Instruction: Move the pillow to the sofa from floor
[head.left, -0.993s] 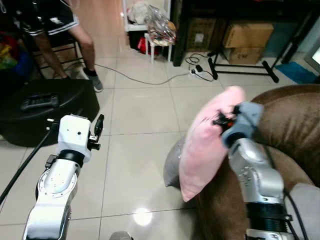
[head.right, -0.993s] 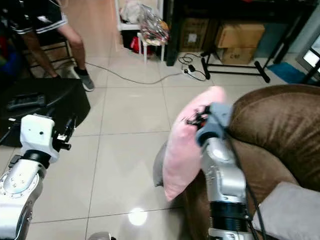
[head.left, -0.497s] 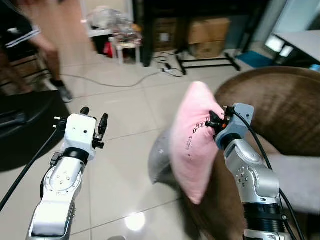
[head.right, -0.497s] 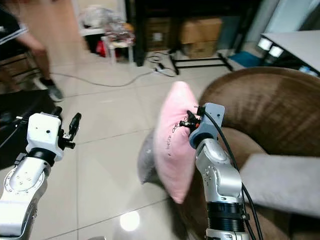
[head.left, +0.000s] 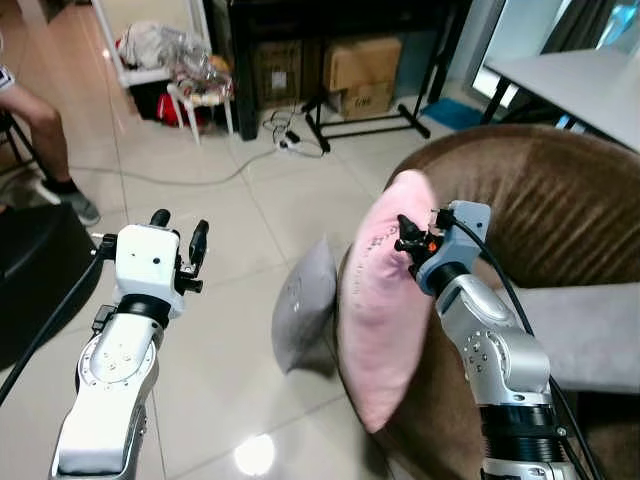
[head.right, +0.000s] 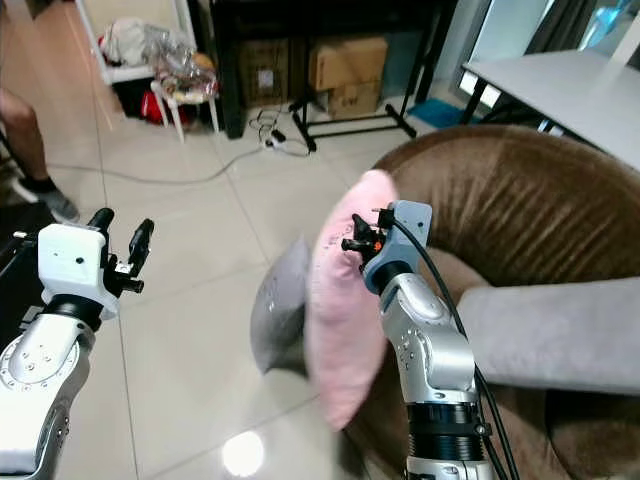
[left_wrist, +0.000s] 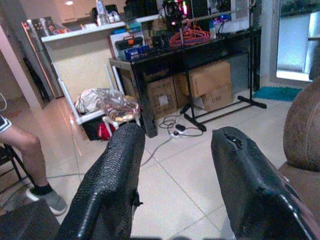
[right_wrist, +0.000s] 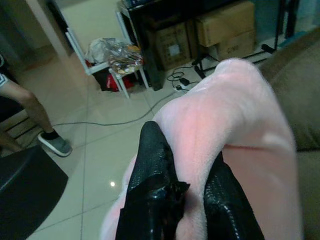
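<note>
Right hand (head.left: 408, 238) pinching pillow (head.left: 383, 300) by its top edge, sofa (head.left: 560, 215) just behind. Left hand (head.left: 176, 233) wide, empty. Could slip from so small a pinch, dropping short of the seat.

A line of small dark lettering runs along the face of the pink pillow (head.left: 385, 300), near its upper edge, but it is too small to read. The grey pillow (head.left: 305, 305) bears a faint mark, also illegible. Pale labels on the cardboard boxes (head.left: 362, 62) cannot be read either.
</note>
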